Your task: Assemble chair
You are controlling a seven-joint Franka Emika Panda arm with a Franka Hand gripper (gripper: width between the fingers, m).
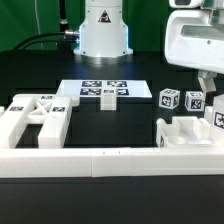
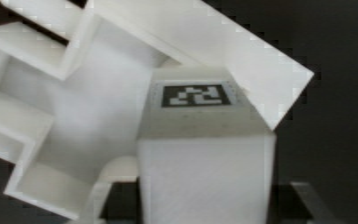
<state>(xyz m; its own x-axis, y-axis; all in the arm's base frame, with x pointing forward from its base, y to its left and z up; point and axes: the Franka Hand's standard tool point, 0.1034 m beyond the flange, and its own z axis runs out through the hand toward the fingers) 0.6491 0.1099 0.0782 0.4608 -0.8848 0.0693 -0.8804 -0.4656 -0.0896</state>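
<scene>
The claw (image 2: 202,205) is closed on a white chair bar (image 2: 202,150) that bears a square tag (image 2: 199,95). The bar stands against a white chair frame (image 2: 60,90). In the exterior view, the arm hangs over that cluster at the exterior view's right. More chair parts (image 1: 35,120) lie at its left on the black tabletop (image 1: 130,125), with the marker board (image 1: 100,90) between the two groups.

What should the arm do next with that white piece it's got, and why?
Probably open the fingers and let go of it. The tool looks closed on the tagged piece, and a white frame sits close behind it, so sliding sideways might bump that. I can't tell whether the two touch.
</scene>
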